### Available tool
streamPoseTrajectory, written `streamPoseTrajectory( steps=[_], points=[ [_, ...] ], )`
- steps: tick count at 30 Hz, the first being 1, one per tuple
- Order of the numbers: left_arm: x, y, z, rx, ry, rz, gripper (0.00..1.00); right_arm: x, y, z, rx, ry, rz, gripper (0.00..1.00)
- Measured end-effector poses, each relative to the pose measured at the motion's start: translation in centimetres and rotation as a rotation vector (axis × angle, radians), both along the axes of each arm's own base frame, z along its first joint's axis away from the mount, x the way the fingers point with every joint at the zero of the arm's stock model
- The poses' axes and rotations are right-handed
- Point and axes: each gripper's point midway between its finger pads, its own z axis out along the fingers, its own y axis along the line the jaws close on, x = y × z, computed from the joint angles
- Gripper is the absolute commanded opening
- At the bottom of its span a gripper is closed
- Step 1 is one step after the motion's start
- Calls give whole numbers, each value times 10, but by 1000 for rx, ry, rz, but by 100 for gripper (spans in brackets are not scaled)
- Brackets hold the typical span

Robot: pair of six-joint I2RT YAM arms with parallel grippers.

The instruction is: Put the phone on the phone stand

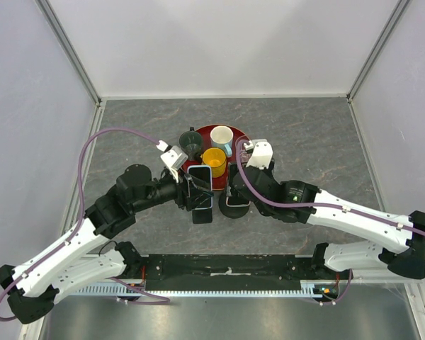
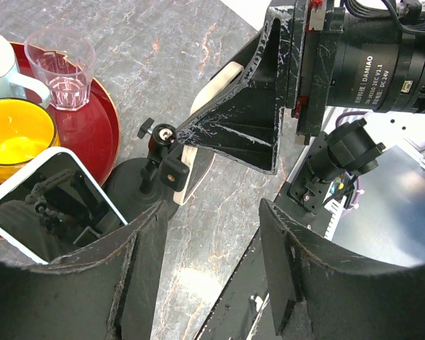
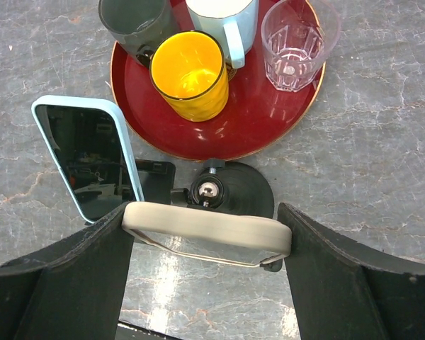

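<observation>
Phones [image 3: 88,156], two: one beside the left pincer [image 2: 212,212], grip unclear; right pincer [image 3: 205,216] clamps the other at the one stand [image 3: 244,188]; four cups [image 3: 190,74].

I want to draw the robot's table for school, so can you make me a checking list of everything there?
Surface: grey marbled tabletop.
Job's things: phone, screen dark, beside the tray; second phone, cream-edged; phone stand, black round base on the table.
Clutter: red tray carrying yellow cup, grey cup, white mug, clear glass.
Grippers: left gripper fingers apart by the first phone, grip cannot be told; right gripper closed on the second phone.
Cables: purple cable looping along each arm.
Surroundings: plain white walls.
</observation>
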Motion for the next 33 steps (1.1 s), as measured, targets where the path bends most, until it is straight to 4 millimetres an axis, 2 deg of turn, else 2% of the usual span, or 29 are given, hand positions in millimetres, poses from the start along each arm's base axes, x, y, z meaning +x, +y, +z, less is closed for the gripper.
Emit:
streamPoseTrajectory(
  steps=[5, 6, 7, 8, 10, 11, 14, 19, 25, 28, 33],
  points=[
    [-1, 1, 0, 0, 0, 0, 62, 0, 1, 0, 3, 0, 1, 34],
    [-1, 1, 0, 0, 0, 0, 62, 0, 1, 0, 4, 0, 0, 46],
    [-1, 1, 1, -1, -1, 0, 63, 0, 1, 0, 5, 0, 1, 52],
    [-1, 1, 1, -2, -2, 0, 63, 0, 1, 0, 5, 1, 2, 64],
    [-1, 2, 1, -3, -3, 1, 63, 0, 1, 0, 4, 1, 3, 76],
    [-1, 2, 2, -4, -4, 1, 63, 0, 1, 0, 4, 1, 3, 85],
    [-2, 3, 3, -7, -7, 3, 64, -1, 1, 0, 6, 2, 4, 98],
    [0, 4, 7, -12, -15, 16, 65, -4, 2, 0, 2, 17, 20, 98],
    [2, 7, 16, -17, -24, 35, 66, -5, 2, 15, 17, 6, 37, 98],
    [3, 10, 23, -20, -31, 53, 66, -7, -3, 30, 39, -14, 49, 98],
    [8, 18, 43, -41, -59, 100, 67, -14, -19, 71, 122, -74, 64, 98]
  ],
)
